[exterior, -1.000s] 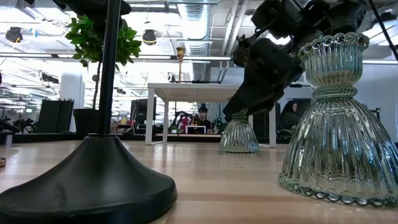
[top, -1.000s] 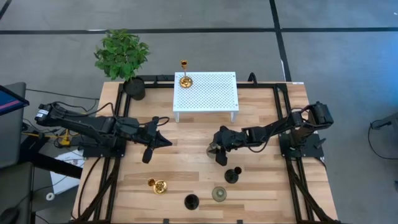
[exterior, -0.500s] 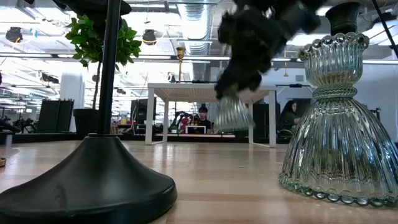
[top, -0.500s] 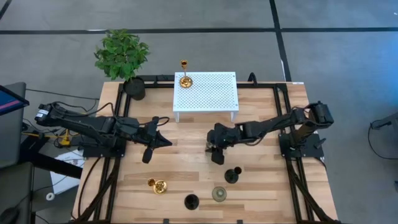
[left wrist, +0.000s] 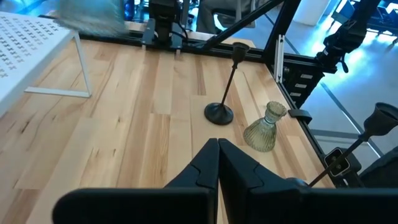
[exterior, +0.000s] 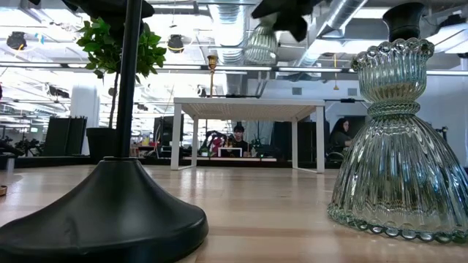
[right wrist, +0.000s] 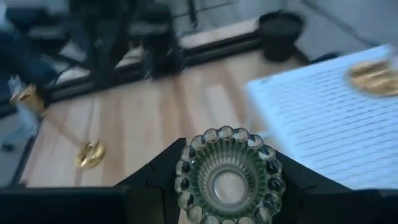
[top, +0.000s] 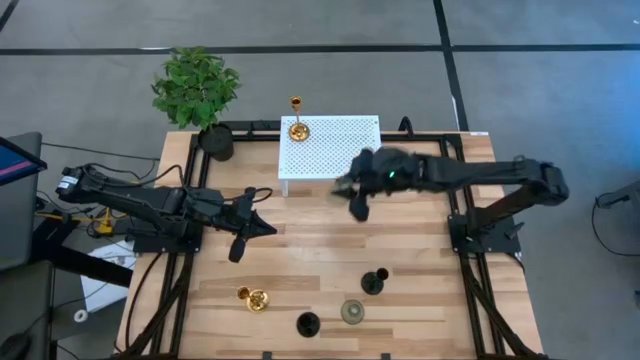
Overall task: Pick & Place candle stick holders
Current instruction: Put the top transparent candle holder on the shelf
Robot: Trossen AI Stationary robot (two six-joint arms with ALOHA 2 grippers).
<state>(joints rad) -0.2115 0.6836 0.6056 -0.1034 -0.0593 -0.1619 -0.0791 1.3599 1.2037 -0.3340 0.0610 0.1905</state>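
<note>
My right gripper (top: 356,192) is shut on a ribbed grey-green glass candle stick holder (right wrist: 229,180), high above the table by the near edge of the white perforated stand (top: 335,148); the low view shows the holder (exterior: 261,44) well above the stand's top. A gold holder (top: 297,128) stands on the stand's far left corner. Another gold holder (top: 253,298) stands on its base near the front. Two black holders (top: 307,323) (top: 374,282) and a grey-green one (top: 352,312) stand on their bases. My left gripper (top: 245,224) is shut and empty, at mid-left. My right gripper pinches the holder's upper part just below the beaded cup rim (right wrist: 186,163) between its two fingers (right wrist: 155,177), one on either side. The fingers come slanting from above. The holder hangs below the gripper, base down, lifted clear of table and stand.
A black plant pot (top: 216,142) with a green plant stands at the far left corner beside the stand. The standing holders cluster at the table's near middle. Bare wood lies between the two grippers and in front of the stand.
My right gripper has lifted the grey-green holder off the table and carried it up and toward the far edge, to the white stand's near side. The holder has gone from resting on the wood to hanging above the stand's height.
</note>
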